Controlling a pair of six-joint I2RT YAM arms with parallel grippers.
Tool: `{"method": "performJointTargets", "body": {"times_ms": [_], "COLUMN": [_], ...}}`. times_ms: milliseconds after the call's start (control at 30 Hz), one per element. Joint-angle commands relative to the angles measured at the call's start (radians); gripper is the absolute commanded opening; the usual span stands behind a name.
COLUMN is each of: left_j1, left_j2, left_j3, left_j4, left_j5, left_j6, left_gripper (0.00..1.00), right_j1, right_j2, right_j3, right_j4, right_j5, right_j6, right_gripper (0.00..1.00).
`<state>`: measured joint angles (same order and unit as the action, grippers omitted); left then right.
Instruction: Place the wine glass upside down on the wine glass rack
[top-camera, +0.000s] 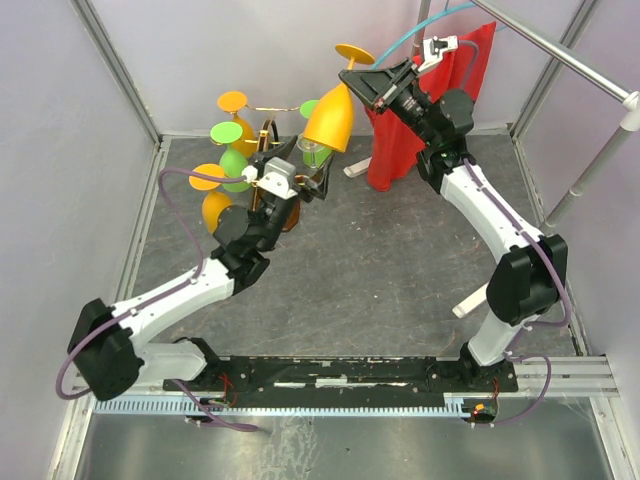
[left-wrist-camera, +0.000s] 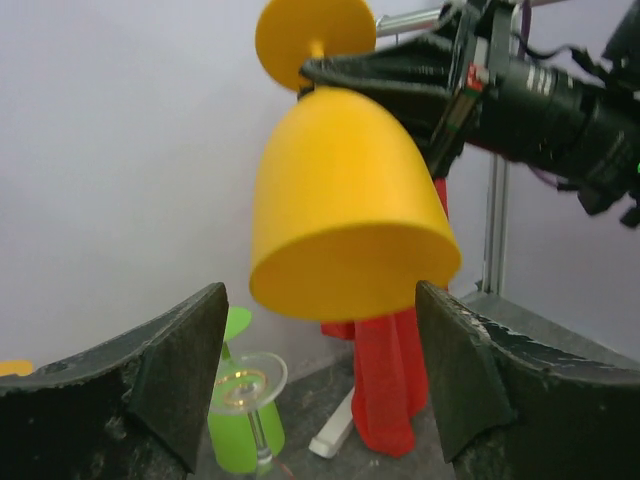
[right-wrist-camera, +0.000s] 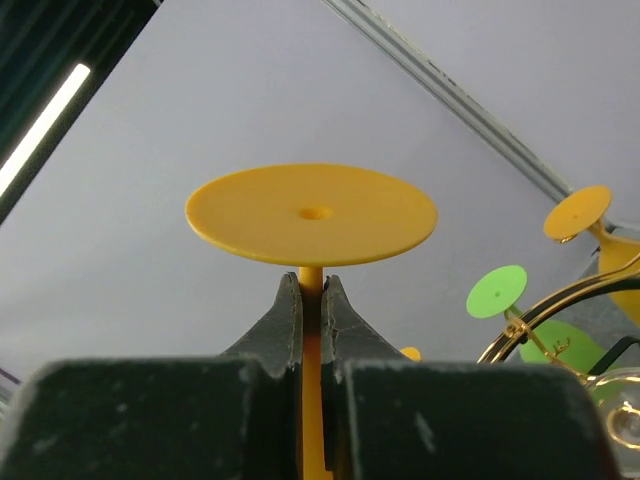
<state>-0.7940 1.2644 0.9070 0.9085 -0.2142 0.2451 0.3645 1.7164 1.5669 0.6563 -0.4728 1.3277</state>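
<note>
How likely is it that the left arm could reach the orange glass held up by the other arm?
Probably yes: the open left claw faces the orange glass close ahead, nothing between them.

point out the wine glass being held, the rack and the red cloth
wine glass (top-camera: 330, 122): top view, on its upside-down bowl
rack (right-wrist-camera: 530, 318): right wrist view, on a gold wire arm
red cloth (top-camera: 393, 150): top view, on its middle folds
</note>
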Motion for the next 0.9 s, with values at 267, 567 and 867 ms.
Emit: {"method": "performJointTargets", "body": {"times_ms": [267, 567, 867], "left_j1": [0.051, 0.354, 0.429], "left_j2": [-0.231, -0.122, -0.112], "left_j3": [0.033, 0.213, 0.196], "left_j4": [-0.430, -0.615, -0.608], "left_j5": [-0.105, 0.067, 0.118], "left_j6": [-0.113, -0.348, -0.446], "left_gripper": [1.00, 0.99, 0.99], "right_j1": [-0.004, 0.112, 0.240], "right_j2": [-0.218, -0.449, -0.461], "right_j3": [0.042, -0.347, -0.645], "right_j4": [-0.573, -0.527, -0.113], "right_j5": [0.027, 0.104, 0.191], "right_j6": [-0.735, -1.035, -1.114], "right_gripper": [0.01, 0.01, 0.01]}}
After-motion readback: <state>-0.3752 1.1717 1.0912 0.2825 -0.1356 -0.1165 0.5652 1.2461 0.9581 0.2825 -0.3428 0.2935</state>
